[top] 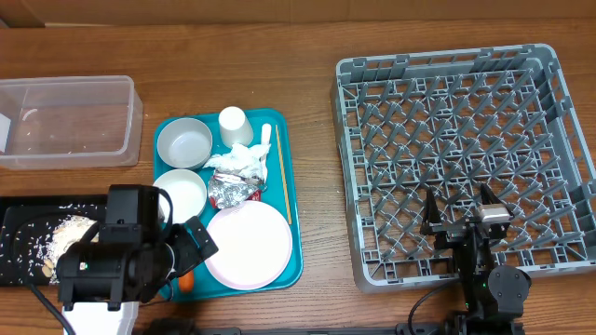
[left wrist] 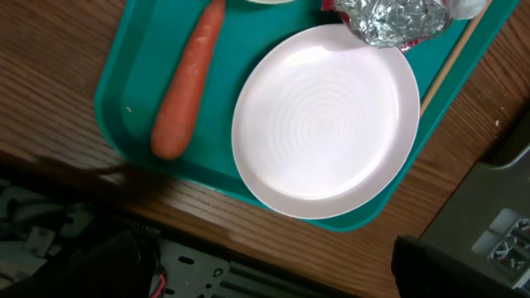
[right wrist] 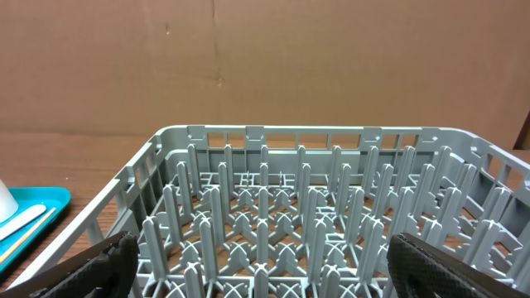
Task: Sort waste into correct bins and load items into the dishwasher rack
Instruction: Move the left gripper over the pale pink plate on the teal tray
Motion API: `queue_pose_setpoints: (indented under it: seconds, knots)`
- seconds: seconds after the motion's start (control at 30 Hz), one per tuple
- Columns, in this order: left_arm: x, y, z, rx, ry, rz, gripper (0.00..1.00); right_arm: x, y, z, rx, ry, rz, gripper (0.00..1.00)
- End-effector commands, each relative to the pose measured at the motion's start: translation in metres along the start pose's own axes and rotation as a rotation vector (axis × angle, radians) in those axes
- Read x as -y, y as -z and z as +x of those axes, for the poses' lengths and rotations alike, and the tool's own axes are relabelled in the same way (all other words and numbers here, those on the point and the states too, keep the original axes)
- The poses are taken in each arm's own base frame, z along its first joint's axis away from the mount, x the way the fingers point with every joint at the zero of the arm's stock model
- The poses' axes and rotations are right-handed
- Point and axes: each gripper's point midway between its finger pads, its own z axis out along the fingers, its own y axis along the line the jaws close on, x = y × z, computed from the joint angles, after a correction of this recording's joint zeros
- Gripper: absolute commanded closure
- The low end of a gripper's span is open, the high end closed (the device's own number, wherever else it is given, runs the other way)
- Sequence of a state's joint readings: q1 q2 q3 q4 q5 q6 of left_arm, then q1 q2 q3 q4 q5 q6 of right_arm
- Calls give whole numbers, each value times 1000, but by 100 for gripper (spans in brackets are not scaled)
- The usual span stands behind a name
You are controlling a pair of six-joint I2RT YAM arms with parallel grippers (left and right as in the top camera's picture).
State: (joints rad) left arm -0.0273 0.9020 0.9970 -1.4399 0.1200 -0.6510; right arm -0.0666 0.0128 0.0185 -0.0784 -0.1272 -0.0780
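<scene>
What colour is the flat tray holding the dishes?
The tray is teal; it shows best in the overhead view.

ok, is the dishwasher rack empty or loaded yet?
Empty. The dishwasher rack shows only bare pegs and grid floor in the overhead and right wrist views; the plate lies on the teal tray.

Tray (left wrist: 141,74) between tub (top: 84,121) and rack (top: 346,158); plate (left wrist: 327,124), carrot (left wrist: 186,83) on tray

The blocky black left arm (top: 126,249) has a white base; a cable (top: 421,300) leaves the black right arm (top: 484,274).
</scene>
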Motion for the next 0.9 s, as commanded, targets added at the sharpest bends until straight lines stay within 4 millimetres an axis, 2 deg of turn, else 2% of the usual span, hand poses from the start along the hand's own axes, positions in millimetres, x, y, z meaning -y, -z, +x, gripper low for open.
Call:
queue_pose_setpoints:
  seconds: [0.0,0.67,0.87]
  knots:
    - [3,-2,3,-7,-55,4,0,0,0,2,5,1,0,0]
    - [33,-6,28,-59,-272,57,0,0,0,2,5,1,0,0]
    - [55,-9,40,-48,-395,85,0,0,0,1,6,2,0,0]
